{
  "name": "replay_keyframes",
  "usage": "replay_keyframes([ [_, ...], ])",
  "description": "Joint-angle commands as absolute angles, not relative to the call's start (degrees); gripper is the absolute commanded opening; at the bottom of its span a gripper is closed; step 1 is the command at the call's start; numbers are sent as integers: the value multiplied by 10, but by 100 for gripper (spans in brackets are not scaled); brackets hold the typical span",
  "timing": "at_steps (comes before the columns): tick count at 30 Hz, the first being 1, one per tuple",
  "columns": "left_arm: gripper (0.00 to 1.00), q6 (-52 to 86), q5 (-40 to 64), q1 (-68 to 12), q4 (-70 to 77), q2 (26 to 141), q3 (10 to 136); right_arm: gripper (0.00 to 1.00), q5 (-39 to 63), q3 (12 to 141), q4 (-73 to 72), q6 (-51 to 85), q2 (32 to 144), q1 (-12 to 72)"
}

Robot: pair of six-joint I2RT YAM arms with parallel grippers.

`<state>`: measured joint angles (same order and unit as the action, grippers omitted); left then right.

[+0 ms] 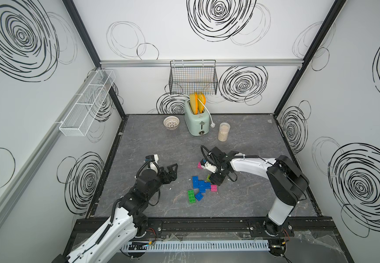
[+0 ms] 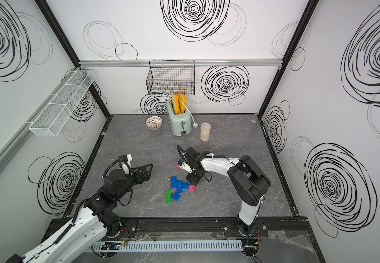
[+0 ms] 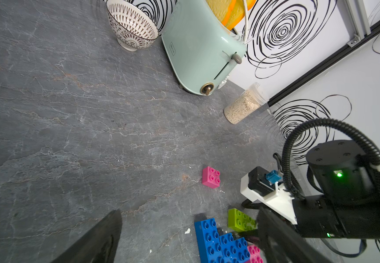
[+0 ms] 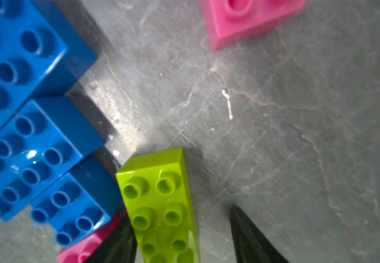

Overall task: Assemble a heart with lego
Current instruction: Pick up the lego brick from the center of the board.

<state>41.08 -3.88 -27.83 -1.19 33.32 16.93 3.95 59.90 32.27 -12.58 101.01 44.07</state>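
Observation:
The heart (image 1: 200, 183) (image 2: 178, 184) is a flat stepped clump of blue lego with a pink brick (image 1: 213, 188) at one corner, lying mid-table. A green brick (image 1: 191, 195) and a small blue brick (image 1: 199, 196) lie just in front of it. A loose pink brick (image 3: 210, 177) (image 4: 248, 20) lies farther back. My right gripper (image 1: 216, 178) (image 4: 182, 241) is down at the table, its jaws straddling a lime brick (image 4: 161, 205) (image 3: 240, 219). One finger touches the brick; a gap shows at the other. My left gripper (image 1: 173, 173) (image 3: 189, 214) hovers open and empty, left of the clump.
A mint toaster (image 1: 196, 123) holding toast, a patterned bowl (image 1: 171, 123) and a jar of grain (image 1: 223, 132) stand along the back. A wire basket (image 1: 193, 79) hangs on the back wall and a white mesh shelf (image 1: 86, 104) on the left wall.

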Motion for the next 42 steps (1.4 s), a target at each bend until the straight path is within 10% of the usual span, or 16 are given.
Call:
replay_keyframes([
  [1, 97, 408, -42, -275, 8, 329, 178, 58, 38, 606, 327, -133, 1016, 442],
  [21, 97, 411, -40, -274, 20, 331, 170, 65, 36, 625, 333, -139, 1020, 443],
  [33, 97, 417, -34, -274, 29, 345, 166, 35, 35, 646, 343, -141, 1025, 442],
  [42, 97, 433, -10, -275, 52, 435, 202, 33, 46, 745, 384, -179, 1053, 426],
])
